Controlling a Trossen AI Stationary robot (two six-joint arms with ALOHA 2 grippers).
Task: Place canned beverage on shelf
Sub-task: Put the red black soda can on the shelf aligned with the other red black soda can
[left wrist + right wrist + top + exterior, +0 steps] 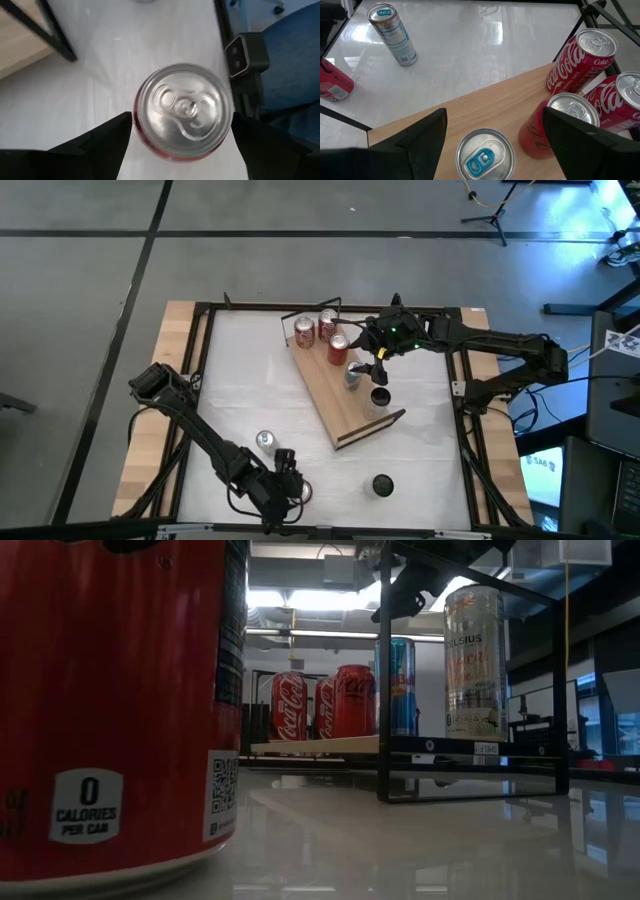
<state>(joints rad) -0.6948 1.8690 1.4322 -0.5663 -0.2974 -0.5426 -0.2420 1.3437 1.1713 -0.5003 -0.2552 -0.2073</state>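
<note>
My left gripper (pixel 287 485) hangs open at the table's front edge, its fingers (pixel 100 142) straddling the red can (pixel 184 109) from above without touching it, so the pick is not yet made. As I judge it, the main risk is closing off-centre: the can looks about centred between the fingers, but a lopsided squeeze could skid it on the smooth white table (pixel 240 370) or tip it toward the edge. A grip too high on the rim could also let it slip in transit. My right gripper (pixel 378 367) is open as well, poised over the shelf (pixel 340 405) just above a blue-topped can (pixel 485 156), not holding it. That arm is the chief obstacle: it lies across the shelf's far end, so carrying my can there risks a clash. Three red cans (pixel 322 332) crowd that end, and a tall silver can (pixel 380 397) stands nearer the front end, with the blue-topped can between them. The wire rail (pixel 372 430) could catch the can's base on approach. A slim can (pixel 264 441) stands near my left gripper, and a dark can (pixel 383 486) sits well apart.
</note>
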